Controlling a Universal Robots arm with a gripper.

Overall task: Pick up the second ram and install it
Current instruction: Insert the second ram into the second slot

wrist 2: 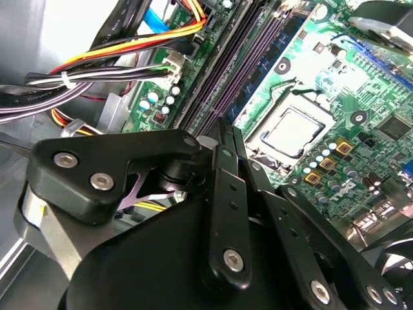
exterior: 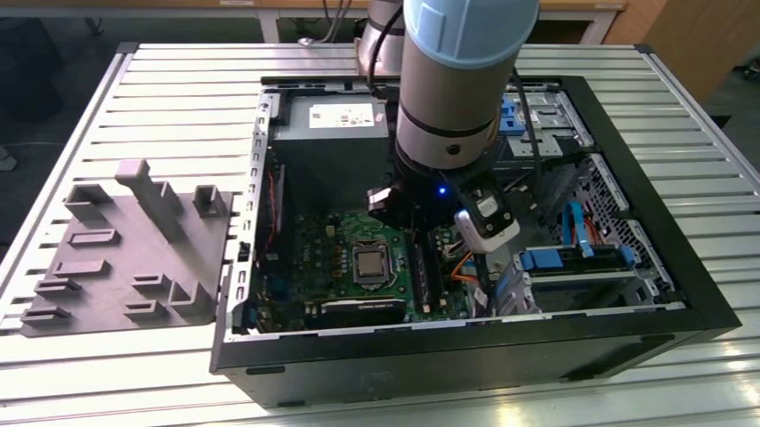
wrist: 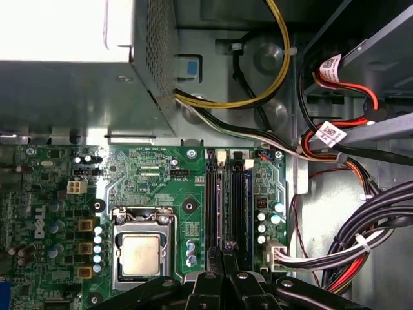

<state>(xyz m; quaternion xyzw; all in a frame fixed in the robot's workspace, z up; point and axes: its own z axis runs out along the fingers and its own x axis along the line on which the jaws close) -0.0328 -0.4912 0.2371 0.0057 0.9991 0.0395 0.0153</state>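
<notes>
My gripper (wrist: 222, 253) hangs inside the open computer case, over the green motherboard (wrist: 148, 181) and above its row of long memory sockets. In both wrist views the black fingers (wrist 2: 222, 187) are pressed together. The second ram (wrist: 222, 200) appears edge-on as a thin grey strip. It runs from the fingertips along the line of the second socket, between two black sockets. How deep it sits in the socket is hidden. In the exterior view the arm (exterior: 457, 80) reaches straight down into the case and covers the fingertips.
The black case (exterior: 665, 222) lies open on a slatted metal table. A grey power supply (exterior: 333, 124) stands behind the board. Bundled cables (wrist: 361, 245) crowd one side of the sockets and the processor (wrist: 139, 253) lies on the other. A grey holder tray (exterior: 131, 249) sits at the exterior view's left.
</notes>
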